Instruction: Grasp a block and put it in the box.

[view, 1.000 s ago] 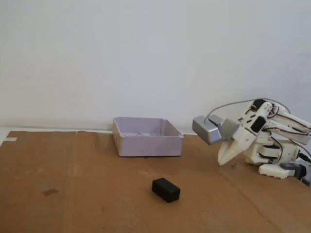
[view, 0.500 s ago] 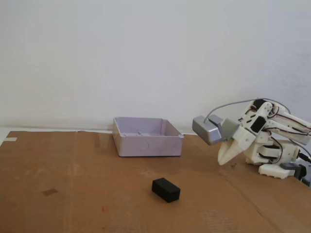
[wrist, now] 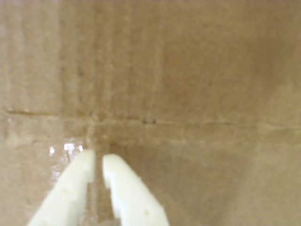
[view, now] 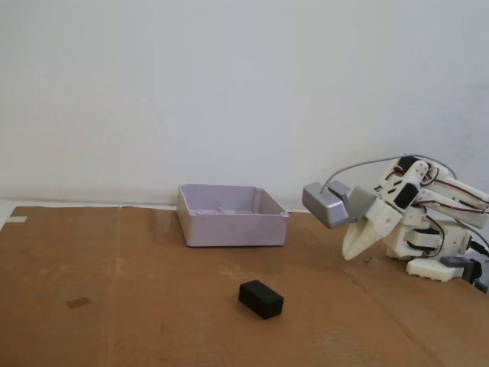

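In the fixed view, nearest the camera at lower centre, we see the block (view: 260, 298): small, matte black, brick-shaped, lying flat on the brown cardboard sheet (view: 114, 306) w/ one corner turned toward us. Nothing touches it. A small dark mark (view: 77, 303) sits on the cardboard at lower left, well apart from the block.

Further back, centre of frame, the box (view: 232, 215) stands on the cardboard: pale lavender-grey, low walls, open top; the part of its inside we can see holds nothing. The block lies in front of it and slightly right, clearly outside.

At right, mid-height, the white arm (view: 428, 218) is folded low over its base. The gripper (view: 351, 252) points down-left, tips just above the cardboard, well apart from the block and to the right of the box. A silver-grey camera module (view: 327, 203) sits on the wrist, w/ a grey cable (view: 367, 163) arching back to the arm. Behind everything, a plain white wall (view: 229, 84).

In the wrist view the gripper (wrist: 98, 157) enters from the lower left: two cream fingers (wrist: 75, 183) nearly together, only a thin slit betw. the tips, nothing in them, so it's closed and empty. Below it only cardboard w/ a crease (wrist: 188, 124) running across mid-frame; view is blurry.
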Motion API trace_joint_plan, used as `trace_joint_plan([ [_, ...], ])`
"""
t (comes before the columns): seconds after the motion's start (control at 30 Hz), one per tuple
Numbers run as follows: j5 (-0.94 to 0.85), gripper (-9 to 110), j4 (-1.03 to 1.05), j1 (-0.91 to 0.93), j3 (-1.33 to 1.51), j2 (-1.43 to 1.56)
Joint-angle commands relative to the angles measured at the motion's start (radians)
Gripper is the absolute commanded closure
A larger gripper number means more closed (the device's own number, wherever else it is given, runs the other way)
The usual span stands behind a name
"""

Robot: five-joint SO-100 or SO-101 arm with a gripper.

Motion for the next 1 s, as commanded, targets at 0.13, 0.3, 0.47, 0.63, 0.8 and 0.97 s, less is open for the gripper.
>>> trace_joint_plan([
  [0.13, 0.006, 101, -0.002, -0.005, 0.041, -0.009],
  [0.3, 0.006, 101, -0.094, -0.005, 0.040, -0.011],
  [0.47, 0.006, 101, -0.137, -0.005, 0.029, -0.012],
  [0.63, 0.006, 101, -0.140, -0.005, -0.028, -0.080],
  [0.8, 0.008, 101, -0.141, -0.005, -0.118, -0.183],
  [0.97, 0.008, 101, -0.178, -0.005, -0.224, -0.287],
])
